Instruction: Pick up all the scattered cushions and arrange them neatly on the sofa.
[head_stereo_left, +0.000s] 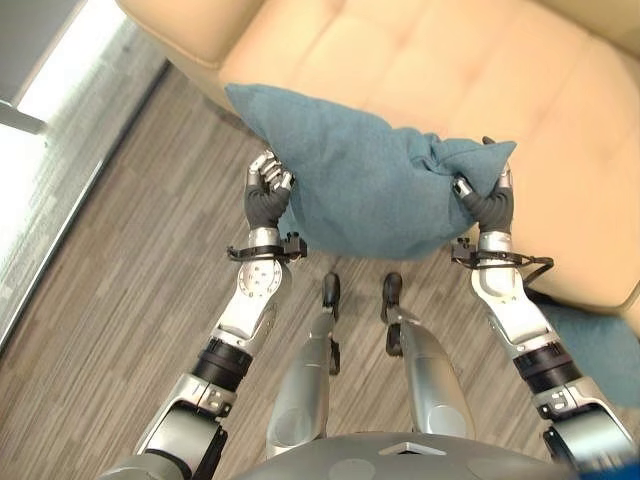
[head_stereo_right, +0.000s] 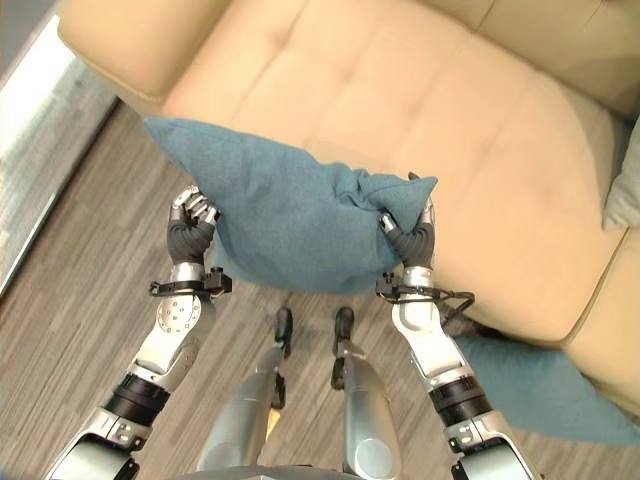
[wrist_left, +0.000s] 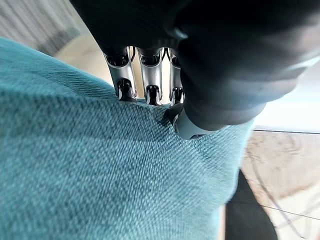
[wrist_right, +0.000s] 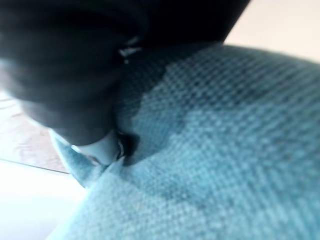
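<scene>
**Robot holds teal cushion between both hands at sofa's edge**

Nearest the robot, a wood-plank floor (head_stereo_left: 130, 300) of grey-brown boards runs under both arms. On it, to the robot's right and against the sofa's front, lies a second teal fabric cushion (head_stereo_right: 540, 385), partly hidden under the seat's overhang.

Above the floor, a large teal woven-fabric cushion (head_stereo_left: 370, 180) hangs in the air between the two hands, its far part over the front edge of the seat. The left hand (head_stereo_left: 268, 180) grips the cushion's left edge with its fingers (wrist_left: 147, 82) curled into the cloth, the thumb pressing from the other side, as the left wrist view shows. The right hand (head_stereo_right: 412, 228) clenches the cushion's right corner, where the fabric bunches up into folds around it; in the right wrist view the cloth is pinched tight against the dark cover.

Beyond the cushion spreads the beige tufted leather sofa (head_stereo_right: 400, 90), its seat bare where it shows. At the sofa's far right edge, a pale grey cushion (head_stereo_right: 625, 190) rests on the seat, cut off by the frame.
</scene>
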